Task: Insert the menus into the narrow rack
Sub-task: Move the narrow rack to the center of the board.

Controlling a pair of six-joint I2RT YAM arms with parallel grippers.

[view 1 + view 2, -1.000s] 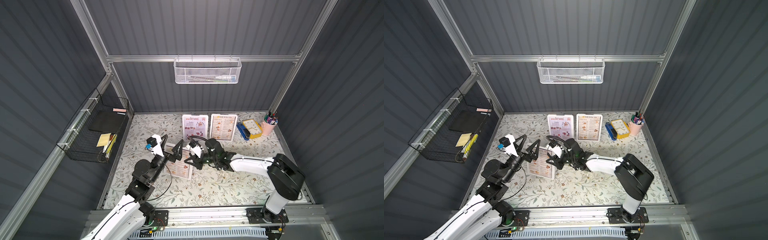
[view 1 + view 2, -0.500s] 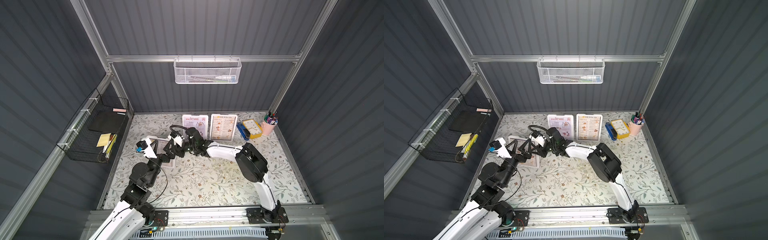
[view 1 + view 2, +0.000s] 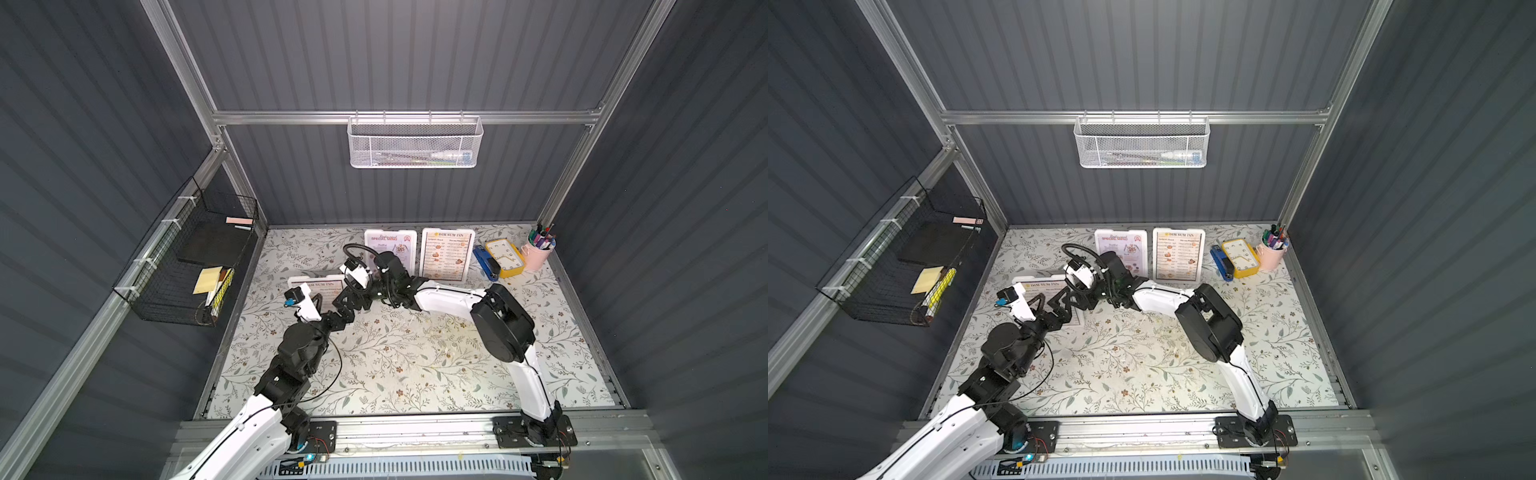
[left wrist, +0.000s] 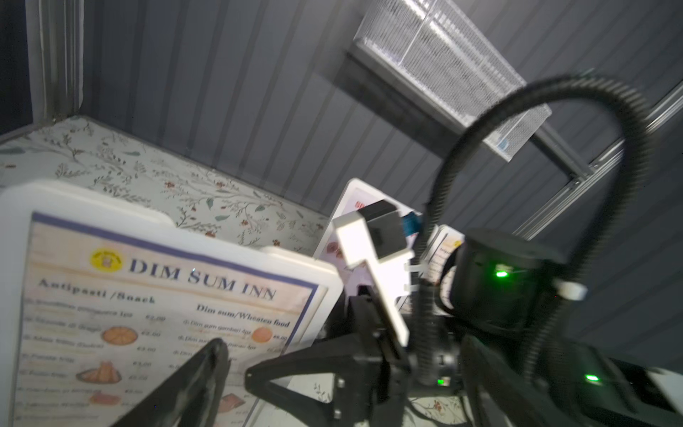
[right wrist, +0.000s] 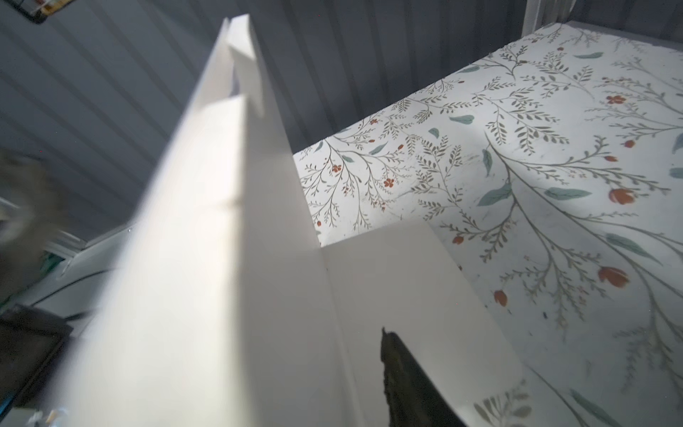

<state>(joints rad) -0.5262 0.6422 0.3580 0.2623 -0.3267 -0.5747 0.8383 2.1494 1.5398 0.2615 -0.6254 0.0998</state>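
Observation:
A "DIM SUM INN" menu (image 3: 318,286) (image 4: 159,314) stands in its white holder (image 5: 221,258) on the left of the table. My left gripper (image 3: 328,308) (image 4: 342,369) is open in front of its lower part, one finger (image 4: 192,384) over the print. My right gripper (image 3: 347,297) sits at the menu's right edge; its one visible finger (image 5: 406,377) stands off the upright panel, over the holder's foot. Two more menus stand at the back: a lavender one (image 3: 390,249) and a second "DIM SUM INN" (image 3: 446,253). The narrow white mesh rack (image 3: 415,141) hangs on the back rail.
A black wire basket (image 3: 191,266) with notebooks and sticky notes hangs on the left wall. At the back right stand a blue stapler (image 3: 485,262), a yellow clock (image 3: 505,257) and a pink pen cup (image 3: 538,251). The right arm's elbow (image 3: 500,324) stands mid-table.
The right arm has swung left and back, carrying the menu from the table's middle to the left; its jaws have opened. The left gripper sank, staying open.

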